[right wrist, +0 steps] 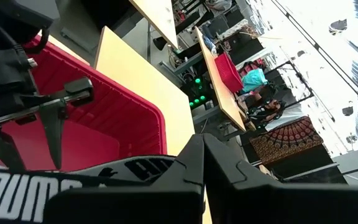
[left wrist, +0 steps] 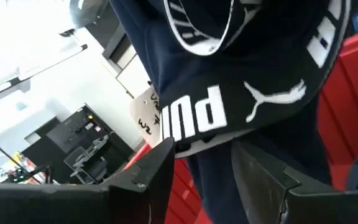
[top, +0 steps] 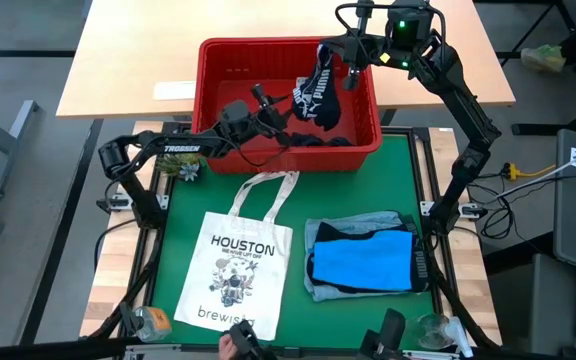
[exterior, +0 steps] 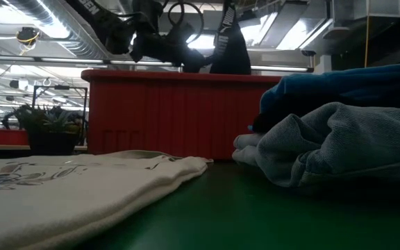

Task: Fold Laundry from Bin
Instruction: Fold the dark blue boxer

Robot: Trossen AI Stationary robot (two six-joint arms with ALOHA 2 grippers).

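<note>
A: Starting from the left of the desk (top: pixel 363 170), what is there?

B: On the green mat lies the white "HOUSTON brewista" tote bag (top: pixel 238 265), flat, handles pointing toward the red bin (top: pixel 218 70). The left arm reaches from the desk's left edge over the bin's front rim, and the left end effector (top: pixel 286 128) is above the bin, near its middle.

A: Are its fingers parted?

B: Yes, they stand apart. In the left wrist view the two dark fingers (left wrist: pixel 148 180) frame the hanging navy Puma garment (left wrist: pixel 241 106) from below, with cloth between them, but I cannot tell whether they actually press on it.

A: And that garment, where is it?

B: It hangs over the bin's right half, lifted clear of the clothing on the bin floor. From above, the navy Puma garment (top: pixel 318 95) shows a waistband with white lettering, dangling from the right end effector (top: pixel 351 68). At table height it shows as a dark shape above the bin's rim.

A: So the right one has it?

B: Its fingers are fully closed, pinching the waistband at the top; the right wrist view shows the white-lettered band running under the closed fingers.

A: Anything further right?

B: In front of the bin, on the mat's right side, a bright blue garment (top: pixel 363 262) lies folded on top of a light blue denim shirt (top: pixel 353 228), just beside the tote bag.
</note>
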